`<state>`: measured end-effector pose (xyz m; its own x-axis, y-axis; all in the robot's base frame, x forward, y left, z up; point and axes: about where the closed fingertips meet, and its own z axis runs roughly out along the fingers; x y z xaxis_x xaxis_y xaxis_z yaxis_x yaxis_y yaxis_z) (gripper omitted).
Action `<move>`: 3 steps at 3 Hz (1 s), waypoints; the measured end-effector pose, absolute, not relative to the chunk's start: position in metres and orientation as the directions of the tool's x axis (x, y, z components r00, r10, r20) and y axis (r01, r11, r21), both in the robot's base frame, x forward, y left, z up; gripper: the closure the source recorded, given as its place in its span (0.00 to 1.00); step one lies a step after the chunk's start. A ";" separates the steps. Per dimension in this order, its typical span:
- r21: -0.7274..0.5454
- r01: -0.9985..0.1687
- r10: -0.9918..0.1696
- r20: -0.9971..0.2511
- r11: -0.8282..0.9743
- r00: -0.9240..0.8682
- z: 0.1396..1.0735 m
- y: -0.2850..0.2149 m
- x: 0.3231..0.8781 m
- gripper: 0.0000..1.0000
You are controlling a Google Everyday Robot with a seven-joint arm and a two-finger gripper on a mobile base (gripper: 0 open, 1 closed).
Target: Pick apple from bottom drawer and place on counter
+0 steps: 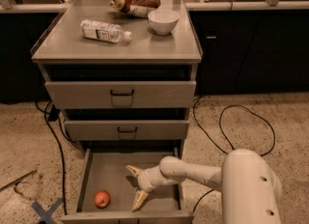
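Note:
The apple (102,199) is small and red-orange and lies on the floor of the open bottom drawer (107,172), near its front left corner. My gripper (136,185) is inside the same drawer, just right of the apple and apart from it. Its two pale fingers are spread open and hold nothing. The white arm reaches in from the lower right. The counter (149,48) is the grey top of the cabinet, above the two closed upper drawers.
On the counter lie a clear water bottle (104,30), a white bowl (163,21) and a chip bag (135,2). Black cables (52,136) trail over the speckled floor on both sides of the cabinet. Blue tape (44,211) marks the floor at lower left.

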<state>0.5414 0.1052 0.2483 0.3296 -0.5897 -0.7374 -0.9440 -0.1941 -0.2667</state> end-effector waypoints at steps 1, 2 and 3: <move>-0.276 -0.935 -0.560 -0.748 -0.224 0.356 0.246 0.126 0.548 0.00; -0.280 -0.927 -0.525 -0.765 -0.249 0.372 0.241 0.148 0.551 0.00; -0.276 -0.919 -0.454 -0.806 -0.282 0.381 0.228 0.184 0.551 0.00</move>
<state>0.5507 0.1843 0.2278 0.3813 -0.4536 -0.8055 -0.9188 -0.2821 -0.2761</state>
